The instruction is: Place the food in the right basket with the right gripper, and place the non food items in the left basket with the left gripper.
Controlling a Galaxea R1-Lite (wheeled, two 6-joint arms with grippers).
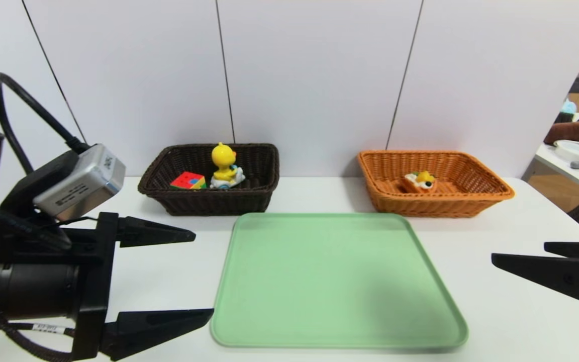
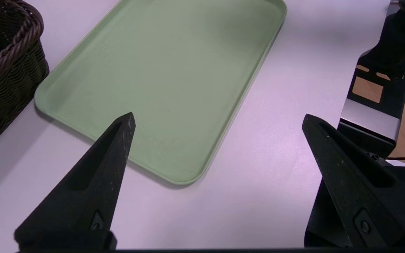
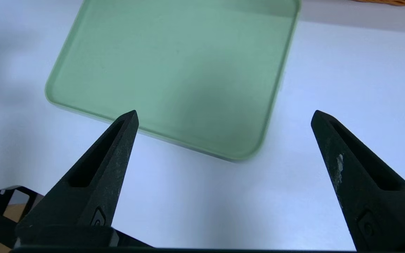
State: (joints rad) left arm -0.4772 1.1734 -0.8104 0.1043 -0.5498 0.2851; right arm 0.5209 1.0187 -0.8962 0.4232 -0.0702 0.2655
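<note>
A: Where is the food (image 1: pixel 420 181)?
B: In the orange basket (image 1: pixel 490 193). The duck (image 1: pixel 225 168) and the cube (image 1: pixel 188 181) sit in the dark basket (image 1: pixel 257 196), side by side.
A: And the grippers?
B: The left gripper (image 1: pixel 196 274) and the right gripper (image 1: pixel 518 256) hang over the worktop (image 1: pixel 520 311) beside the green tray (image 1: pixel 334 281), both jaws spread wide and holding nothing.

A: How many baskets are seen?
B: Two are counted: one dark brown basket (image 1: pixel 209 201) and one orange basket (image 1: pixel 435 203).
A: And what is counted inside them?
B: One duck on a scooter (image 1: pixel 225 171), one puzzle cube (image 1: pixel 188 180) and one toy pastry (image 1: pixel 420 182).
A: Anything else?
B: One green tray (image 1: pixel 337 281) and two grippers, the left gripper (image 1: pixel 196 274) and the right gripper (image 1: pixel 518 254).
</note>
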